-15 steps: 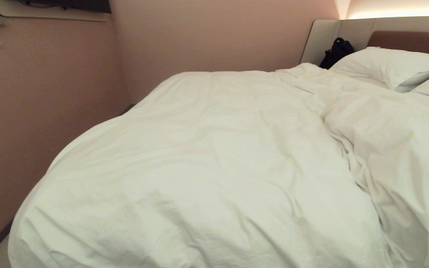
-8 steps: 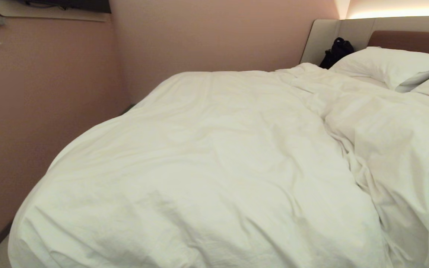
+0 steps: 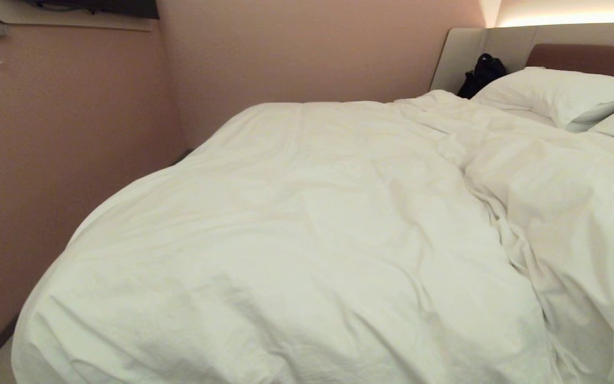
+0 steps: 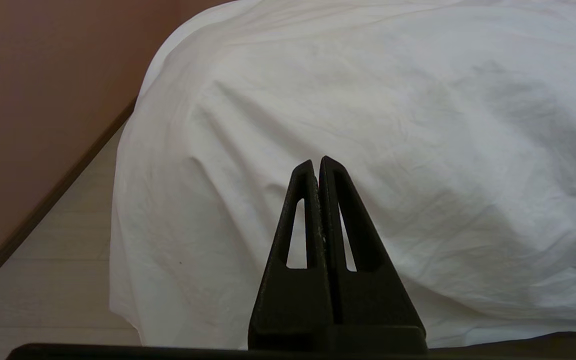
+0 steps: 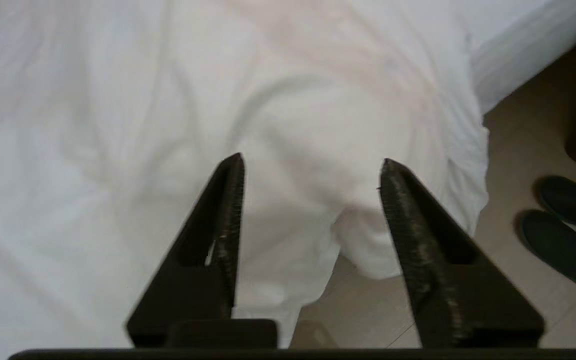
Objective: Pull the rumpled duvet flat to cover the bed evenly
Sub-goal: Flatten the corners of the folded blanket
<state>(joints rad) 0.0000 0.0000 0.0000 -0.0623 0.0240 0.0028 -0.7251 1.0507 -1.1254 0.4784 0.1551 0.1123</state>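
- Right wrist view shows the right gripper (image 5: 313,170) with its fingers spread apart and nothing held; a hanging bulge of the duvet (image 5: 318,125) lies straight ahead of the gap between them, close but apparently not yet touched.
- That bulge is a near right corner of the cover, drooping over the bed's edge toward the floor (image 5: 508,150), with a pair of dark shoes (image 5: 568,225) well off to the side.
- In the head view the duvet (image 3: 312,240) is heaped over most of the bed (image 3: 589,56), with a deep rumpled fold running from near right up toward the pillows (image 3: 557,93) at the far right; neither arm shows there.
- The fold's long axis runs near to far, so I judge the coming pull should go rightward and nearward, across it.
- The left gripper (image 4: 318,162) is closed tight on nothing, parked pointing at the duvet's near left drape, which hangs almost to the floor.
- The right arm is clearly the nearer one to the slack corner, and it is lined up to pinch it.
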